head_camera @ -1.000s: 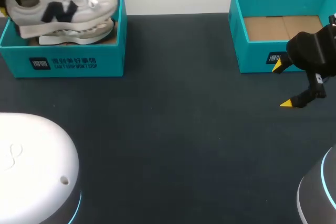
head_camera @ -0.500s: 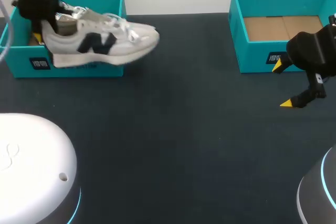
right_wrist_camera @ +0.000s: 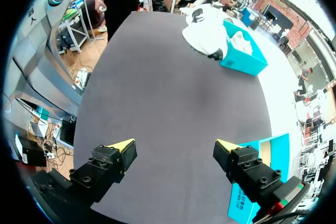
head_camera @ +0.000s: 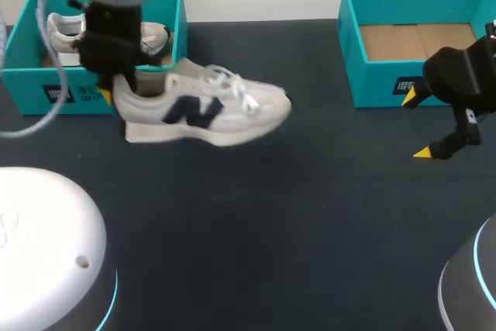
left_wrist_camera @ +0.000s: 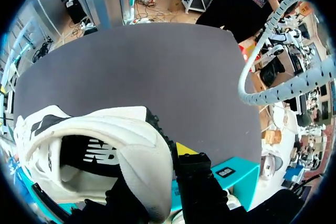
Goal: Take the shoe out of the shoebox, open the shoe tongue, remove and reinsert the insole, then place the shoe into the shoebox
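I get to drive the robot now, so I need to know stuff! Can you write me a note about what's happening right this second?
The left gripper is shut on the heel of the white shoe, which is outside the left shoebox, just in front of it.
The right gripper is open and holds nothing, in front of the right shoebox.
A second shoe lies in the left shoebox.
Done: shoe taken out.
Left: open the tongue, insole out and back in, shoe into the shoebox.
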Tool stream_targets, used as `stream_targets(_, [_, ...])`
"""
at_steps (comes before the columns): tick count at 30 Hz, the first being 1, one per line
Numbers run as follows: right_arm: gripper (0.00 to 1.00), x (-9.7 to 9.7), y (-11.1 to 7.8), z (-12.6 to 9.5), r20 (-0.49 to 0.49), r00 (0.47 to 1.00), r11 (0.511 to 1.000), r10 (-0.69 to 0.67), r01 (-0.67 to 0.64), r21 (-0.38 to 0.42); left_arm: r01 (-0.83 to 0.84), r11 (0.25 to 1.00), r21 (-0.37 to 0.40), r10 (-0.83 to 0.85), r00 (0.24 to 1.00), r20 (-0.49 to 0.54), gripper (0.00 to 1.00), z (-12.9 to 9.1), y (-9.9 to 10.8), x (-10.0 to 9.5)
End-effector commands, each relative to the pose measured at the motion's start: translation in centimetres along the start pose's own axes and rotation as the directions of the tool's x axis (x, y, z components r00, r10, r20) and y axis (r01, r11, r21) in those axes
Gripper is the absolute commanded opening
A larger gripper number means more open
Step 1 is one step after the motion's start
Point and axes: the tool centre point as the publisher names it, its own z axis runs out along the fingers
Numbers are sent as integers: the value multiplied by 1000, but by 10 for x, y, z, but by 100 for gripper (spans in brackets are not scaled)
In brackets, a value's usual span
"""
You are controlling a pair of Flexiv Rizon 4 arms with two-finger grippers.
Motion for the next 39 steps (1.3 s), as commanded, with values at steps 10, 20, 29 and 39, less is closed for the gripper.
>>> stream_targets(10, [100, -2, 1, 2, -3, 1000, 1000, 0, 0, 3, 11, 1000, -21, -12, 998, -69, 0, 23, -27, -92])
stream_targets(20, [100, -2, 1, 2, -3, 1000, 1000, 0, 0, 3, 11, 1000, -21, -12, 998, -69, 0, 23, -27, -92])
stream_targets(29, [100, -2, 1, 2, -3, 1000, 1000, 0, 0, 3, 11, 1000, -21, -12, 998, -69, 0, 23, -27, -92])
stream_targets(39, [100, -2, 1, 2, -3, 1000, 1000, 0, 0, 3, 129, 991, -34, -129, 992, 0, 0, 49, -47, -122])
